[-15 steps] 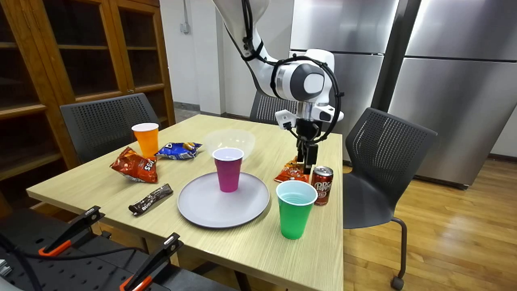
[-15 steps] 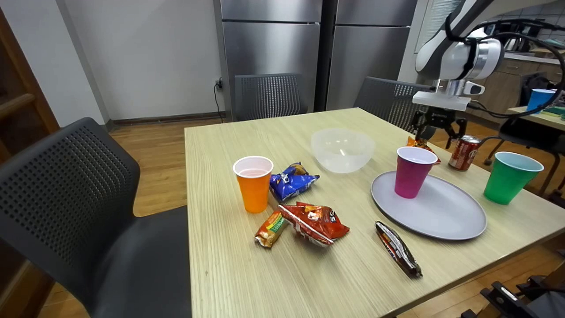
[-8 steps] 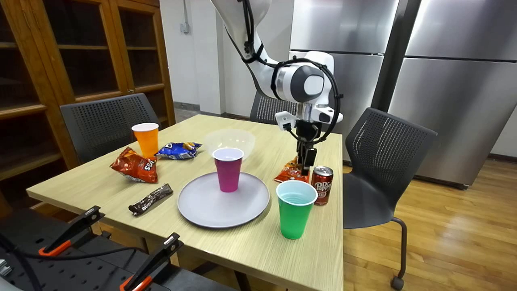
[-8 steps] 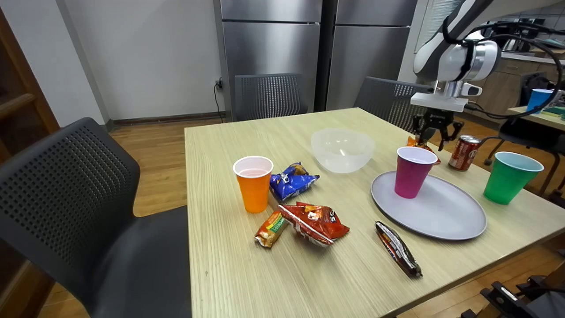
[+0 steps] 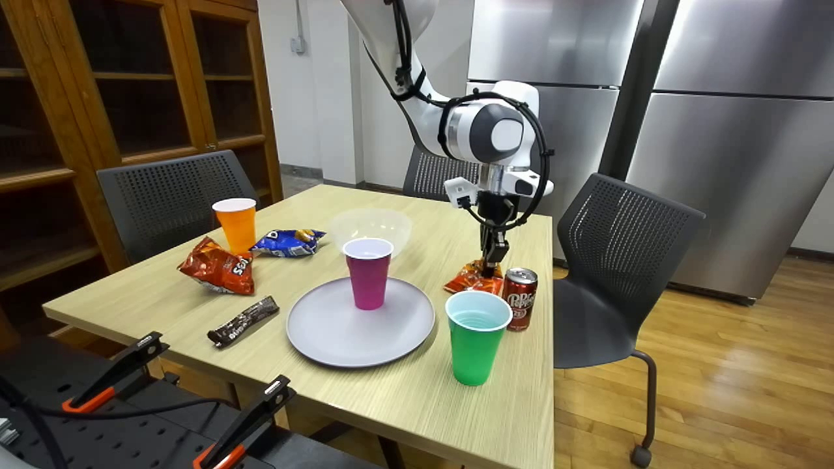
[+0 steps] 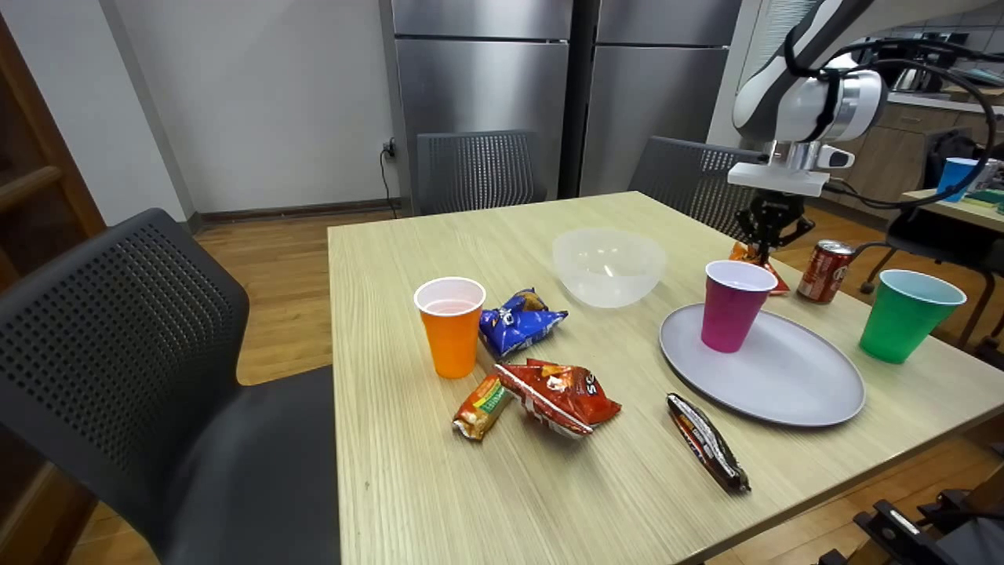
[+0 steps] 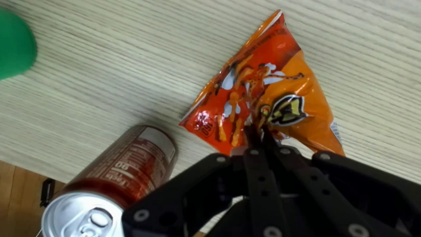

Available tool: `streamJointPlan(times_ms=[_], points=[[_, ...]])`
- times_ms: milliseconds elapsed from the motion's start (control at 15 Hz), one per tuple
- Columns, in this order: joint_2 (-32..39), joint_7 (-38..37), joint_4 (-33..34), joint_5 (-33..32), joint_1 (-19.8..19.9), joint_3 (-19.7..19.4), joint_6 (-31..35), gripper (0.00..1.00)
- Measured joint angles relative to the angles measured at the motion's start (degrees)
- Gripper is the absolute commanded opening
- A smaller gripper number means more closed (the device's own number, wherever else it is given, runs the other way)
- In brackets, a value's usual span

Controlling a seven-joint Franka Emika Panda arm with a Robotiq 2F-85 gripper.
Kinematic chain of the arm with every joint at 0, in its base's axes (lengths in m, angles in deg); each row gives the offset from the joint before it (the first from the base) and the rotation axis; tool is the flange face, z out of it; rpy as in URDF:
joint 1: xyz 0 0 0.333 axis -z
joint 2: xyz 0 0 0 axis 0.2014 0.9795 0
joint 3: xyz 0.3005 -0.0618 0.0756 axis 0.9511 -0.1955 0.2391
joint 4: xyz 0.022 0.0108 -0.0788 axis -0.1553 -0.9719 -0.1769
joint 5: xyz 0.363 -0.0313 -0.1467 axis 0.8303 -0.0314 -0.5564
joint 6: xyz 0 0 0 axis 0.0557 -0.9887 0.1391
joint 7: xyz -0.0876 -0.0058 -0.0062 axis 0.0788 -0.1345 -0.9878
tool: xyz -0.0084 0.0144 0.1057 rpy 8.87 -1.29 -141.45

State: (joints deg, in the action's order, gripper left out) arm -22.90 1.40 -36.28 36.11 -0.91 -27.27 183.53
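My gripper (image 7: pixel 260 131) is shut on an orange-red snack bag (image 7: pixel 241 120), pinching creased foil near its middle. In the wrist view the bag folds inward between the fingertips, and its lower edge is partly hidden by the gripper. The bag (image 5: pixel 464 280) lies on the table in both exterior views, with the gripper (image 5: pixel 490 270) pointing down onto it. In an exterior view the purple cup (image 6: pixel 731 310) stands in front of part of the bag. Close beside the bag stands a dark red soda can (image 7: pixel 131 161), apart from the fingers.
A green cup (image 5: pixel 477 345) stands near the can. The purple cup rests on a grey plate (image 5: pixel 326 329). A translucent bowl (image 6: pixel 608 271), an orange cup (image 6: pixel 452 337), a blue bag (image 6: pixel 518 322), a red bag (image 6: pixel 561 396), a dark bar (image 6: pixel 706 443) and a small wrapped bar (image 6: pixel 480 408) share the table.
The gripper has come down slightly, and its fingers have closed from wide apart onto the orange-red bag. The bag has shifted and creased a little; the other objects have stayed put.
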Motion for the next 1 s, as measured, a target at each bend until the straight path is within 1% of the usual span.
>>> streamJointPlan(times_ms=[600, 1000], points=[[-0.1, 0.0, 1.8, 0.0, 0.0, 0.2, 0.0, 0.0], [-2.3, 0.1, 2.5, 0.0, -0.1, 1.4, 0.2, 0.0]])
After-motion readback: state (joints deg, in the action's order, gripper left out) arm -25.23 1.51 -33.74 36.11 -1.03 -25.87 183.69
